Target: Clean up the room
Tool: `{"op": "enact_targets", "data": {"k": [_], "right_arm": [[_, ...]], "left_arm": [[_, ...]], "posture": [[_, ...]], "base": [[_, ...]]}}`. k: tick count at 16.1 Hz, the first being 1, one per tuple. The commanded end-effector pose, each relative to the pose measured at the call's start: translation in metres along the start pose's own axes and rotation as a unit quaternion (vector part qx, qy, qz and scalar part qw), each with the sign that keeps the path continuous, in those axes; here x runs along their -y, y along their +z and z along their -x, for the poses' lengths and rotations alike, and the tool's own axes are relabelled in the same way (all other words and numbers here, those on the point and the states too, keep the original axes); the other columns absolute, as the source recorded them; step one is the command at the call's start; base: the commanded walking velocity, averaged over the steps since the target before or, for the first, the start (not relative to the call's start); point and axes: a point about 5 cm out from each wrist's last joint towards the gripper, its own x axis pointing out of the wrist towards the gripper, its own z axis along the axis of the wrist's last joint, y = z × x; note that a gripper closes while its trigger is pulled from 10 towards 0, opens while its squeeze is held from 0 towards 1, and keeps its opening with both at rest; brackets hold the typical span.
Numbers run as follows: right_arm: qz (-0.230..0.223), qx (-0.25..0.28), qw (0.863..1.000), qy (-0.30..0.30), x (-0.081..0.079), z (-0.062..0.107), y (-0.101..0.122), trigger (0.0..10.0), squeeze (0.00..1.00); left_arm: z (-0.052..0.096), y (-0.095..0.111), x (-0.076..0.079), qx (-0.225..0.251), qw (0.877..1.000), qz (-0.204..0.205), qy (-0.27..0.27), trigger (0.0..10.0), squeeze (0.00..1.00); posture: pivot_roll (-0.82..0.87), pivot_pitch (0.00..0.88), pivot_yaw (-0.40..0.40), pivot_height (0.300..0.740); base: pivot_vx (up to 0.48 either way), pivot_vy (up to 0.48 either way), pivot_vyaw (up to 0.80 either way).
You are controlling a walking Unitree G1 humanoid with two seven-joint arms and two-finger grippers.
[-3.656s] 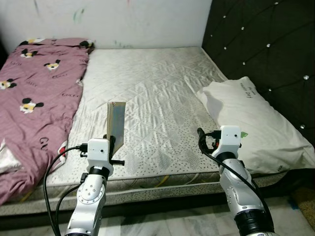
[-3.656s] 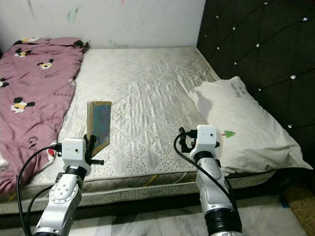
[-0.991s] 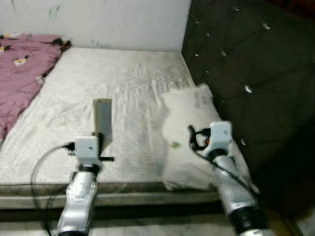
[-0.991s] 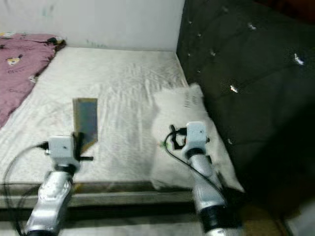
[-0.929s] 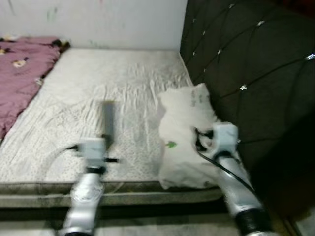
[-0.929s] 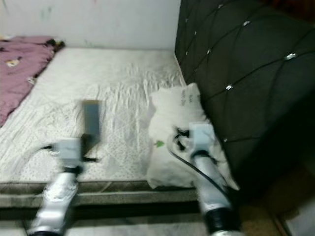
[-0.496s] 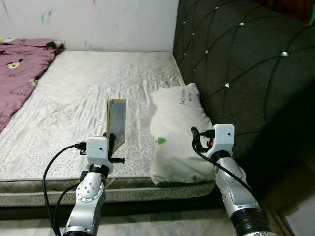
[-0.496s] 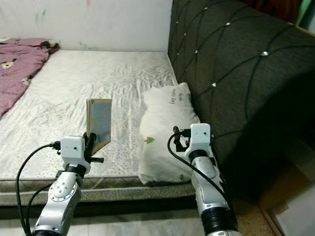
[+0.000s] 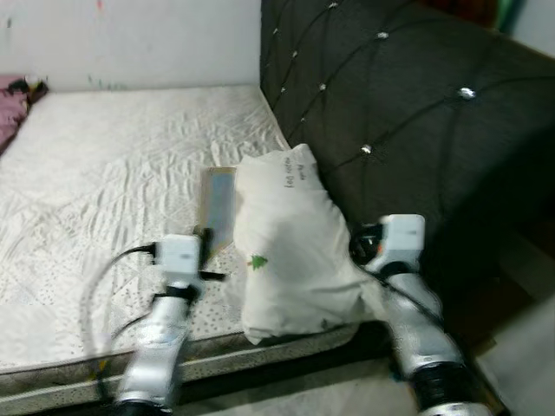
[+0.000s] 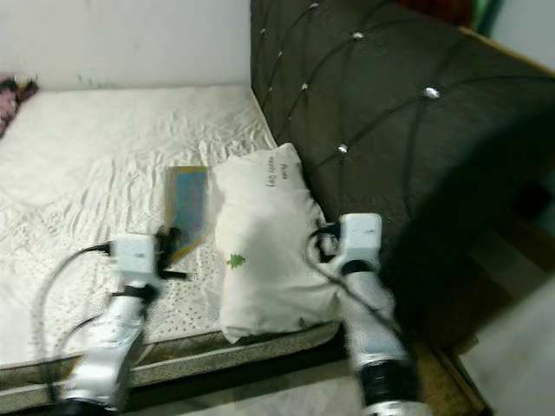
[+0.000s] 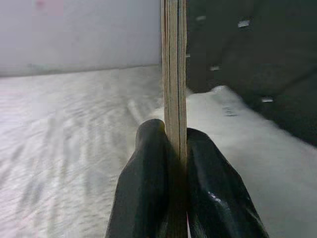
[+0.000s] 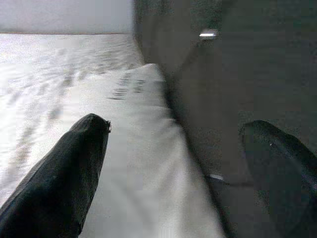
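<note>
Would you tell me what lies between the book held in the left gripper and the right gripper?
The white pillow lies between them on the mattress, seen in both eye views: the book in the left gripper beside one flank, the right gripper at the other.

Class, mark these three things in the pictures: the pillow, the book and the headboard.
pillow (image 9: pixel 290 251): left eye view, middle of its white cover.
book (image 10: pixel 189 211): right eye view, its upright cover.
headboard (image 9: pixel 390 95): left eye view, dark tufted padding.
</note>
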Motion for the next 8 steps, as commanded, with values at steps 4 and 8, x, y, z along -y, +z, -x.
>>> {"op": "enact_targets", "data": {"k": [4, 8], "right_arm": [[0.005, 0.0, 1.0, -0.007, 0.0045, -0.0015, 0.001, 10.0, 0.0], [0.007, -0.001, 1.0, -0.008, 0.0052, -0.002, 0.0006, 10.0, 0.0]], "left_arm": [[-0.0016, 0.005, -0.0042, 0.012, 1.0, 0.006, 0.022, 10.0, 0.0], [-0.0026, 0.0036, -0.0041, 0.007, 1.0, 0.015, 0.026, 10.0, 0.0]], "posture": [[0.01, 0.0, -0.03, 0.74], [0.01, 0.0, -0.03, 0.74]], "base": [[0.0, 0.0, 0.0], [0.0, 0.077, 0.0]]}}
